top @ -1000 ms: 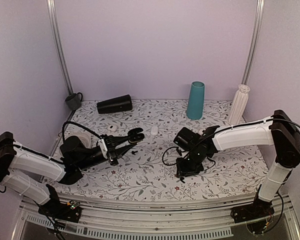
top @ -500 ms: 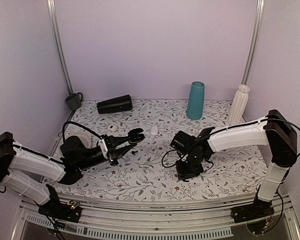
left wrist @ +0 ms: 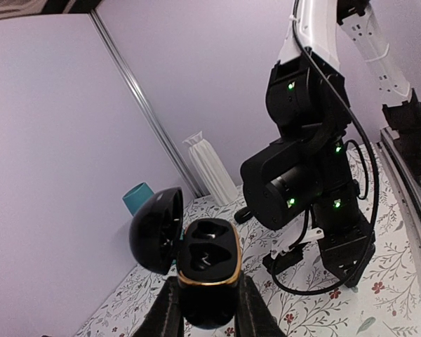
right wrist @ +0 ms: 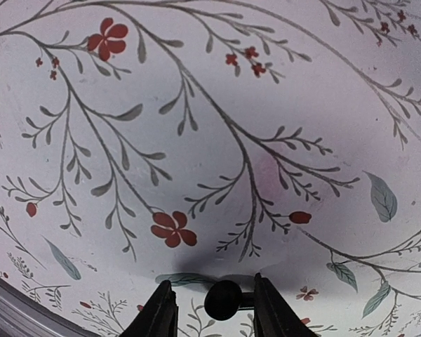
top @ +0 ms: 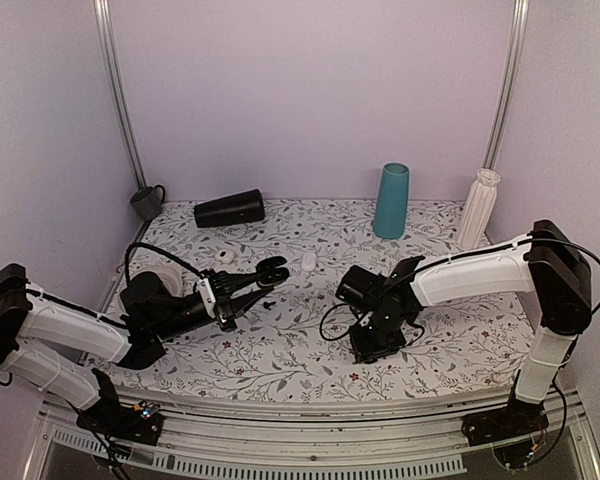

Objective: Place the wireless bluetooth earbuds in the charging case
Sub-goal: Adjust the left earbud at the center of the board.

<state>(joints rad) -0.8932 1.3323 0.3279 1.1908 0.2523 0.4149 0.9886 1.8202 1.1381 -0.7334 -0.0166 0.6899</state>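
Note:
My left gripper [top: 263, 278] is shut on the charging case [left wrist: 209, 270] and holds it above the table. The case is black with a gold rim, and its lid [left wrist: 154, 232] is swung open to the left. Both wells look empty. In the top view the case [top: 272, 270] sits at the fingertips. My right gripper [top: 372, 345] points down at the table, right of centre. In the right wrist view one small black earbud [right wrist: 223, 300] lies between the fingers [right wrist: 163, 312]. Its stem reaches the right finger, and a gap shows at the left finger. The second earbud is not clearly visible.
At the back stand a teal cup [top: 391, 200] and a white ribbed vase [top: 478, 207]. A black cone [top: 229, 209] lies on its side, and a dark mug [top: 147, 203] is at the far left. A small white object [top: 309, 261] lies at mid table. A black cable [top: 332, 325] loops beside the right gripper.
My right arm has shifted a little to the left, toward the table's middle, staying low over the cloth. My left arm and the case have not moved.

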